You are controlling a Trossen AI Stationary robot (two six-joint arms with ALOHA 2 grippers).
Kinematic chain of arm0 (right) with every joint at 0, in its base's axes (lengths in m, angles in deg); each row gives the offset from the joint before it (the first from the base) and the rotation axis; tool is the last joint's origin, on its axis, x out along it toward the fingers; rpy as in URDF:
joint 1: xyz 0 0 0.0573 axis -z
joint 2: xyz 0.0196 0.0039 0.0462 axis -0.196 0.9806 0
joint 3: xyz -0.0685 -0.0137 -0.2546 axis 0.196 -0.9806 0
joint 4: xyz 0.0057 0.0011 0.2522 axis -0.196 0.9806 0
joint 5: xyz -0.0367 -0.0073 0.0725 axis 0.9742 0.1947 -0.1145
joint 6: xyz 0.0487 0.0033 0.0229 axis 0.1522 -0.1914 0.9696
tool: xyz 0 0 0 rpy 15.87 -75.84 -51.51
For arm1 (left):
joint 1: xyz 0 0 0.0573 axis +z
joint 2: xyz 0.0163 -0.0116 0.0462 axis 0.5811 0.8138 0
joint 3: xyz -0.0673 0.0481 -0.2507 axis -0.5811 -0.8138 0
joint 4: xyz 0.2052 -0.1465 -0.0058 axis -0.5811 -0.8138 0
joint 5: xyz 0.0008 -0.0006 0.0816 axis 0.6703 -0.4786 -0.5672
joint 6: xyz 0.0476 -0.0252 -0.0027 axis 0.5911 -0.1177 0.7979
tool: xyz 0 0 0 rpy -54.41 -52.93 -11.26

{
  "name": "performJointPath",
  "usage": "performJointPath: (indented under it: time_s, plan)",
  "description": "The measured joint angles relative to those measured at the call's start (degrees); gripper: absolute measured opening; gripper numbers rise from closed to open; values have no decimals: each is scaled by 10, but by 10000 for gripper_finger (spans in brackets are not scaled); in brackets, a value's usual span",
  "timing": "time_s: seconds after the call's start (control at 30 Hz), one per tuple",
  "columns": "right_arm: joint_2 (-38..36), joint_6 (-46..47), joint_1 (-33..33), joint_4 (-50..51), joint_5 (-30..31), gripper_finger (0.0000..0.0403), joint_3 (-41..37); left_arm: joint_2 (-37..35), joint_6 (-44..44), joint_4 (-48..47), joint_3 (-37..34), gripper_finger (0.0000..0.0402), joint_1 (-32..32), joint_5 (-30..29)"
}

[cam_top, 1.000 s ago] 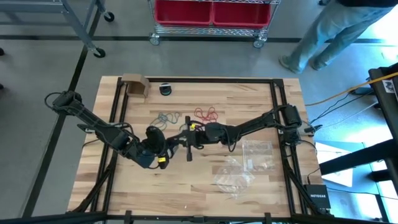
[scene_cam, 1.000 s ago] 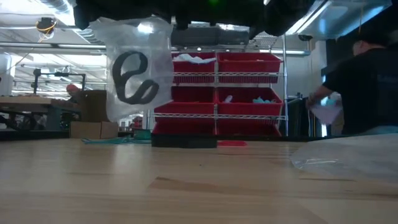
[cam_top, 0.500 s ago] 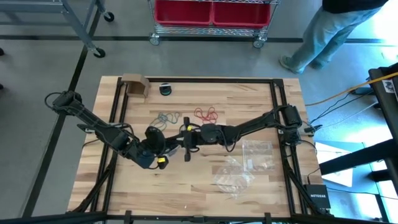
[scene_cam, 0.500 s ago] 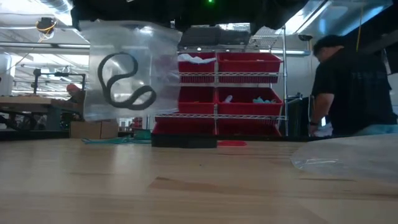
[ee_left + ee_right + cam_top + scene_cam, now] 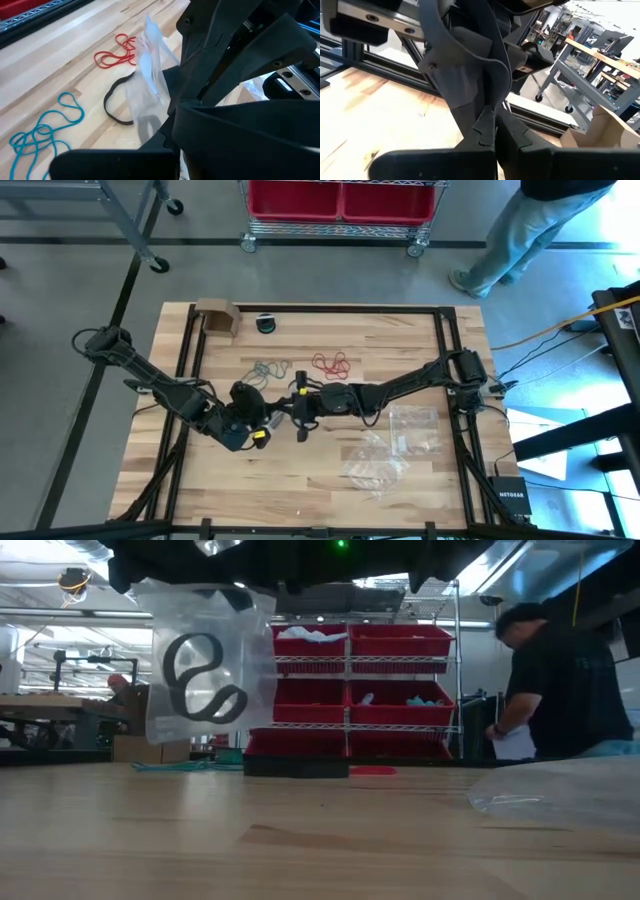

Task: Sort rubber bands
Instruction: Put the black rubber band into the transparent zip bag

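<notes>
Where the two dark arms meet over the middle of the wooden table (image 5: 400,340) in the high view, the left gripper (image 5: 262,412) and the right gripper (image 5: 297,402) sit almost touching, both pinched tight on a clear zip bag that is hard to make out from above; beyond them, toward the table's far edge, lie a teal cluster of rubber bands (image 5: 268,369) and, just beside it, a red cluster (image 5: 332,363), while two more clear bags (image 5: 392,444) rest on the right arm's side of the grippers. Seen level in the low view, the held zip bag (image 5: 208,660) hangs clear of the table with a black rubber band (image 5: 203,691) curled inside it, and a person (image 5: 560,680) stands in the room behind. From the left wrist view, the bag (image 5: 147,80) stands edge-on above another black band (image 5: 116,100) lying on the wood, near the red bands (image 5: 116,54) and well apart from the teal bands (image 5: 42,132). From the right wrist view, closed fingertips (image 5: 495,127) meet.
</notes>
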State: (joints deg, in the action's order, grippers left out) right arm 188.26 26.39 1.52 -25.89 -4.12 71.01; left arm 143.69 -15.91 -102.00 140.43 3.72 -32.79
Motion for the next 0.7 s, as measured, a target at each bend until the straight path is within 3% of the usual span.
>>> performJointPath:
  time_s: [0.33, 0.7]
  plan:
    - [2, 40, -16, 46, 21, 1, -2, -4, -42, -55, 0, 0, 0, -16]
    - [0, 82, -19, 96, 72, 1, 2, -8, -41, -54, 1, 0, 0, -14]
